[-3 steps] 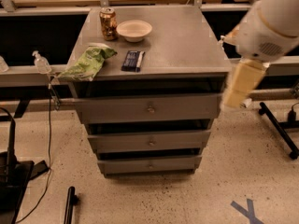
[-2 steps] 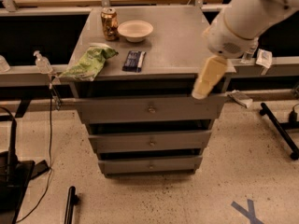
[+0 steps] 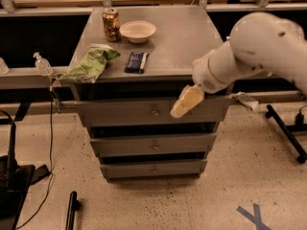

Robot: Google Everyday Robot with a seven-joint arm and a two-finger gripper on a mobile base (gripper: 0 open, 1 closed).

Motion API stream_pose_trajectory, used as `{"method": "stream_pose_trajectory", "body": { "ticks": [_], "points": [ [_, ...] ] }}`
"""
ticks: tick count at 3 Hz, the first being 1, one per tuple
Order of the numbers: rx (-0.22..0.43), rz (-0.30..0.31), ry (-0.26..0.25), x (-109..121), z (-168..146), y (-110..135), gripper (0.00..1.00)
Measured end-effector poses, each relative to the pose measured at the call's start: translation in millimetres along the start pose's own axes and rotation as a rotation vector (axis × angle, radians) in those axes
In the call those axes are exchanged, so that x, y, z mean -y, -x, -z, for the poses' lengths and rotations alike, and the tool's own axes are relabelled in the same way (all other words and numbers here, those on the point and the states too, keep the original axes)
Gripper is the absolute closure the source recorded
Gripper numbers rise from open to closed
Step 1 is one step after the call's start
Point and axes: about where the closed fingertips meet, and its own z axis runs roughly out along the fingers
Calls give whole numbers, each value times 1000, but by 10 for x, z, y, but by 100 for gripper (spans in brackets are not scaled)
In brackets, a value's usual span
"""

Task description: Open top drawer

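Observation:
The top drawer (image 3: 120, 111) is the widest grey panel of the cabinet, with a small round metal knob (image 3: 155, 112) at its centre. It looks closed or only slightly out. My gripper (image 3: 178, 110) hangs from the white arm (image 3: 240, 56) that reaches in from the right. Its cream-coloured tip is in front of the top drawer's panel, just right of the knob and apart from it.
Two narrower grey drawers (image 3: 153, 145) sit below. On the cabinet top (image 3: 177, 37) are a can (image 3: 111, 24), a white bowl (image 3: 137, 31), a green chip bag (image 3: 88, 66) and a dark packet (image 3: 136, 62). A sanitiser bottle (image 3: 42, 64) stands left; a black stand leg (image 3: 288, 133) lies right.
The arm has swung left and down across the cabinet's front. The gripper went from the right edge of the top drawer to just right of its knob.

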Motion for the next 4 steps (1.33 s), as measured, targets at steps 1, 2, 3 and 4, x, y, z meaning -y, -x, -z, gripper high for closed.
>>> {"method": "stream_pose_trajectory", "body": {
  "ticks": [1, 2, 3, 4],
  "points": [
    [74, 32, -36, -196, -225, -90, 0],
    [103, 46, -76, -146, -233, -35, 0],
    [29, 190, -67, -251, -481, -142, 0],
    [8, 338, -81, -282, -661, -324, 0]
  ]
}}
